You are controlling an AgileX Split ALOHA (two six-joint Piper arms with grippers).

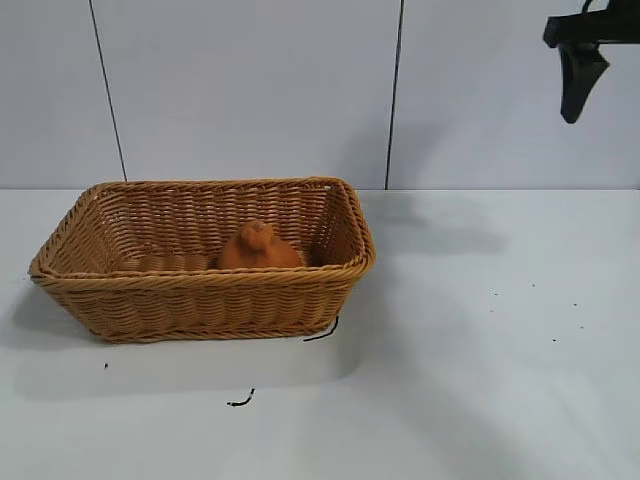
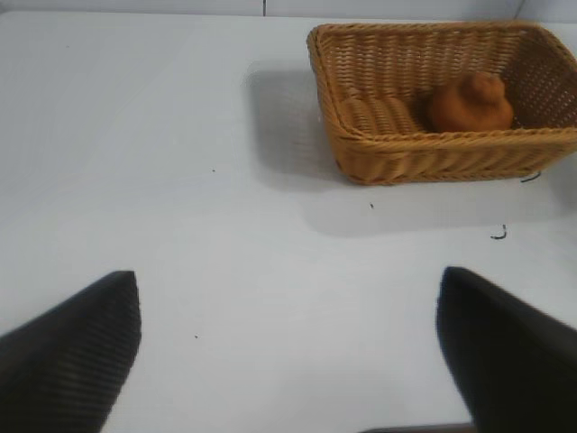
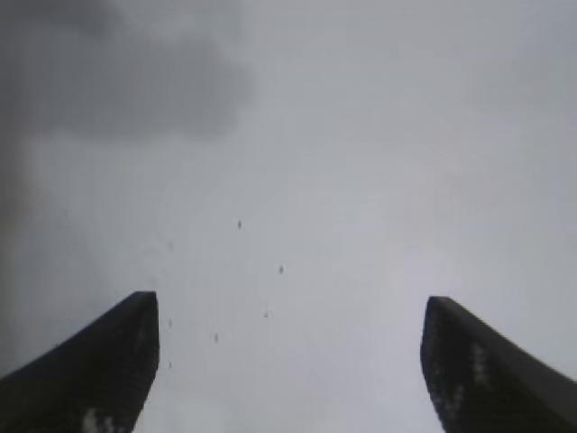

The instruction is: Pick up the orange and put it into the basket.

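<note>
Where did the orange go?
In the exterior view, the dull-orange knobby lump sits inside the tan woven wicker basket, toward its right end, on the table's left side.

The exterior camera faces the worktop level-on, near the basket. The left wrist camera looks obliquely across at the same basket from farther off. The right wrist camera looks steeply down at bare worktop.

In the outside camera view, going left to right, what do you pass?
basket, with the orange lying inside it toward its right half → short black mark on the table by the basket's right corner → right pincer, open and empty, up at the top right.
</note>
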